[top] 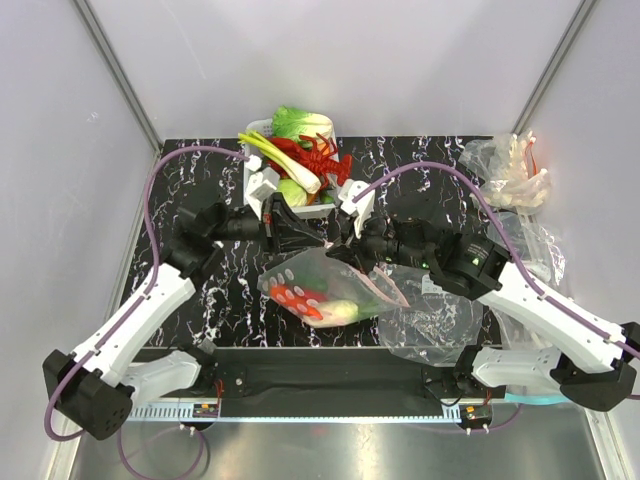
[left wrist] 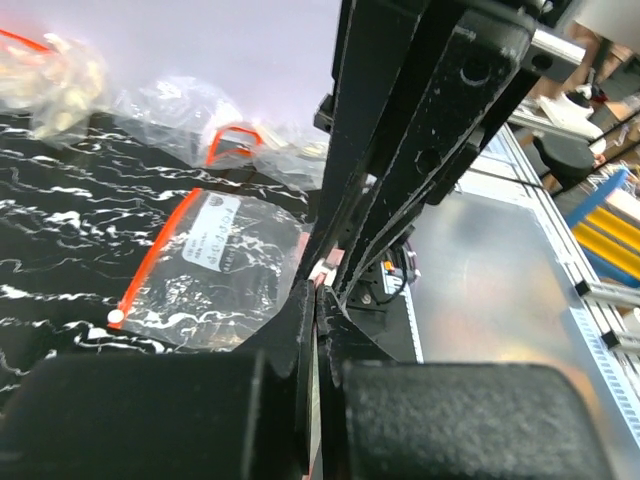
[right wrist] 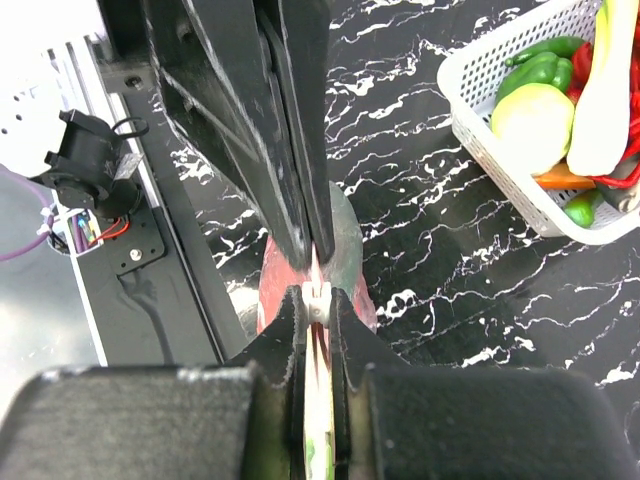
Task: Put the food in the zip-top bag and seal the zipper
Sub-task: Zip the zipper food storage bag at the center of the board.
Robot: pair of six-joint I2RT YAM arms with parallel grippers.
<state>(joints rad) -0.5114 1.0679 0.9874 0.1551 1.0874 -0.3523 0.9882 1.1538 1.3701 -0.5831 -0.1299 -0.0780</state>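
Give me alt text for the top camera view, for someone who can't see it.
Two robot arms meet over a black marbled table, the left gripper and right gripper both shut on the top edge of a clear dotted zip-top bag holding red and green toy food. A white basket of more toy vegetables stands behind.

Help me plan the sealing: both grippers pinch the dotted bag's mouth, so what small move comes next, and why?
Probably hold with the left gripper and slide the right gripper along the zipper toward its free end. Both are shut side by side at one end of the mouth of the zip-top bag, food is inside, and nothing presses the rest of the strip.
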